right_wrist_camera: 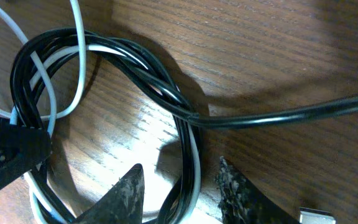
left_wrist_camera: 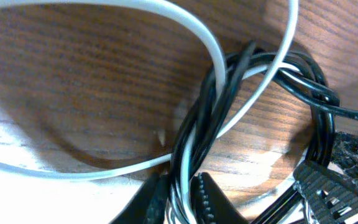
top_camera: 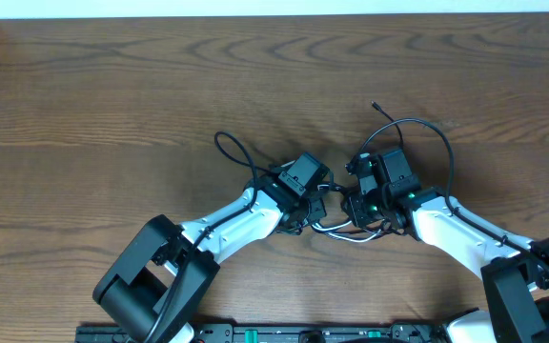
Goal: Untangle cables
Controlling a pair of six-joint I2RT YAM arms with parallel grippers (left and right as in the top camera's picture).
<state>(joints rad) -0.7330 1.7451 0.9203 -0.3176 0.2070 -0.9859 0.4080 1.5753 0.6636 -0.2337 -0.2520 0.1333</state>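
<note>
Clamping the twisted black and white cables (left_wrist_camera: 191, 137), the left pincer (left_wrist_camera: 179, 202) grips tight; the right pincer (right_wrist_camera: 182, 196) straddles them, half open.

A brown wooden table (top_camera: 112, 86) bears a black cable (right_wrist_camera: 291, 112) and a white cable (left_wrist_camera: 211, 45), twisted together in loops.

left tool (left_wrist_camera: 180, 202): clamped tight; right tool (right_wrist_camera: 182, 190): jaws apart; left arm (top_camera: 227, 221), right arm (top_camera: 456, 227): angled inward, wrists close together

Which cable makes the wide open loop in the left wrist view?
The white cable: it sweeps wide over the wood, while the black cable is bunched in a tight twist.
</note>
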